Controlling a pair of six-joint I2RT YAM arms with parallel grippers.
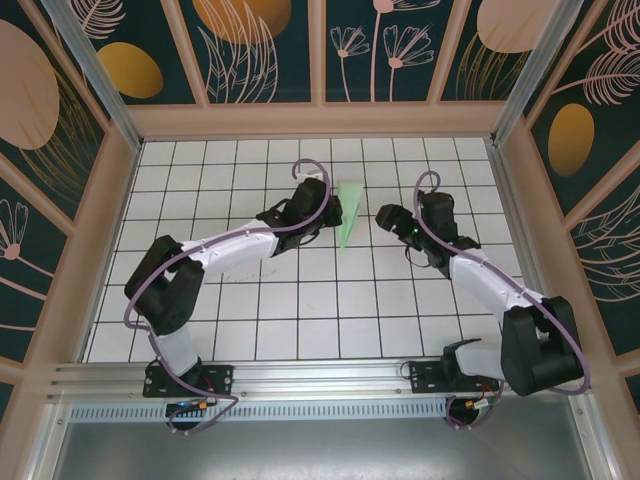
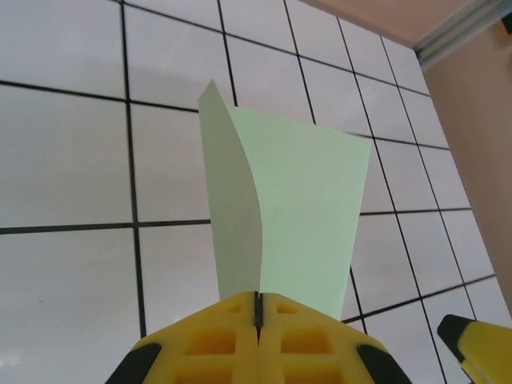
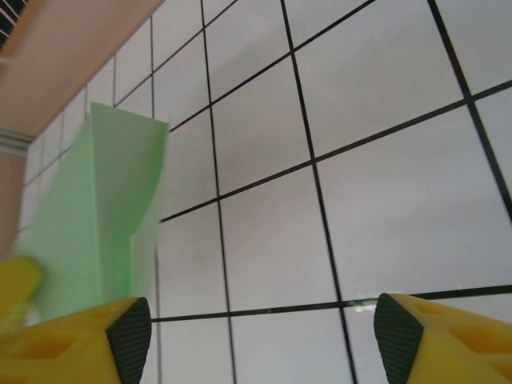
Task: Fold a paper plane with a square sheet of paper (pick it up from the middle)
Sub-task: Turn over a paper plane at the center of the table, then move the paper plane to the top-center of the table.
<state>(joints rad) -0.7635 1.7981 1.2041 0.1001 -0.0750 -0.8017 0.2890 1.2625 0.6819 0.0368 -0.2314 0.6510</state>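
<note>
Table [image 1: 300, 300]: glossy white square tiles with dark grout lines, inside a pale beige frame. Paper plane [image 1: 349, 212]: thin matte mint-green paper folded into a slim tapering wedge with its layers splaying at the wide end, held over the table's far middle between the arms. Left end effector [image 2: 258, 308]: yellow ribbed fingers pinched together on the plane's left side. Right end effector [image 3: 264, 324]: yellow, black-padded fingers spread wide with nothing between them, just beside the plane.
</note>
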